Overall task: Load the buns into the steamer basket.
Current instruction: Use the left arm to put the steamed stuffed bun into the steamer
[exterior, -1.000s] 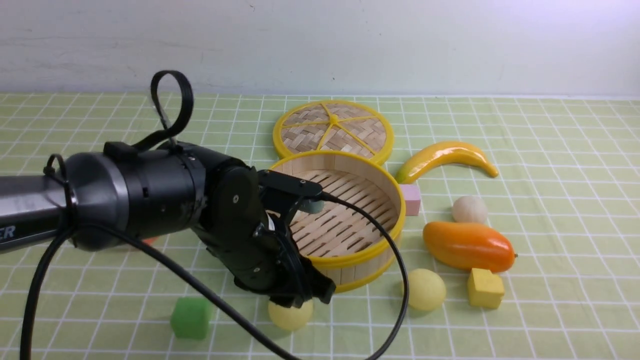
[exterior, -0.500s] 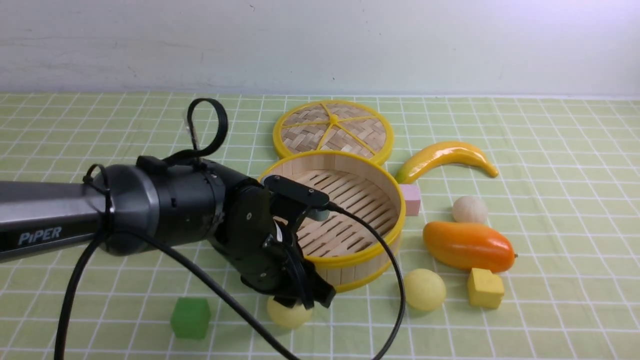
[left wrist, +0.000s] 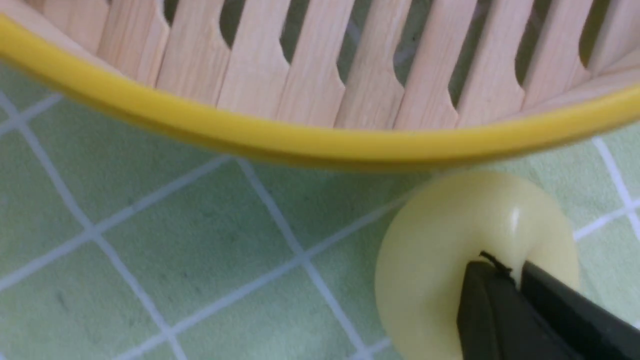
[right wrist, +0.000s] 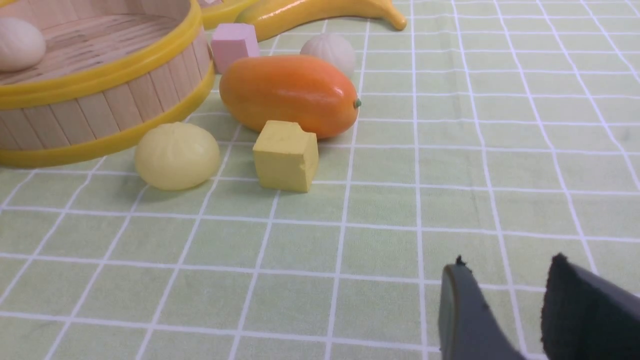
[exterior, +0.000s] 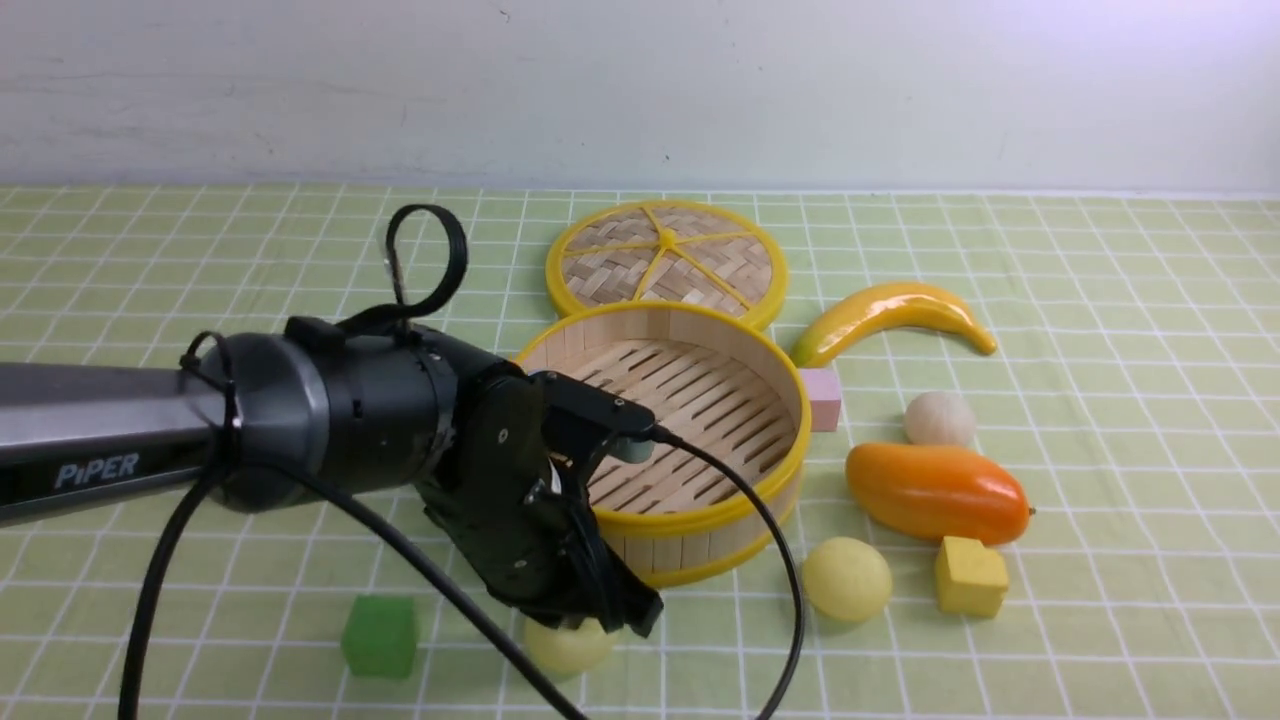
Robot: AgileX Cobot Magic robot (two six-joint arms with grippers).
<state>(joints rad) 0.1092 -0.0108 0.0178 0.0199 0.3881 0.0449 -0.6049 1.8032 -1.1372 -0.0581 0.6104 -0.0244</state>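
Observation:
The steamer basket [exterior: 700,515] stands mid-table; its yellow rim crosses the left wrist view [left wrist: 300,145]. My left gripper [exterior: 610,615] is just in front of the basket, its fingers nearly together, tips pressing on top of a pale yellow bun [exterior: 565,645] [left wrist: 440,250] on the cloth. A second yellow bun [exterior: 847,579] lies right of the basket. An off-white bun [exterior: 939,418] lies behind the mango. Another off-white bun [right wrist: 20,44] sits inside the basket, hidden by my arm in the front view. My right gripper [right wrist: 505,270] is open and empty, low over the cloth.
The woven lid [exterior: 665,260] lies behind the basket. A banana [exterior: 890,315], a pink cube [exterior: 823,397], an orange mango [exterior: 935,492] and a yellow cube [exterior: 969,576] are on the right. A green cube [exterior: 380,635] is front left. The left arm's cable loops before the basket.
My left gripper has dropped onto the yellow bun, which has shifted slightly towards the front edge. Nothing else has moved.

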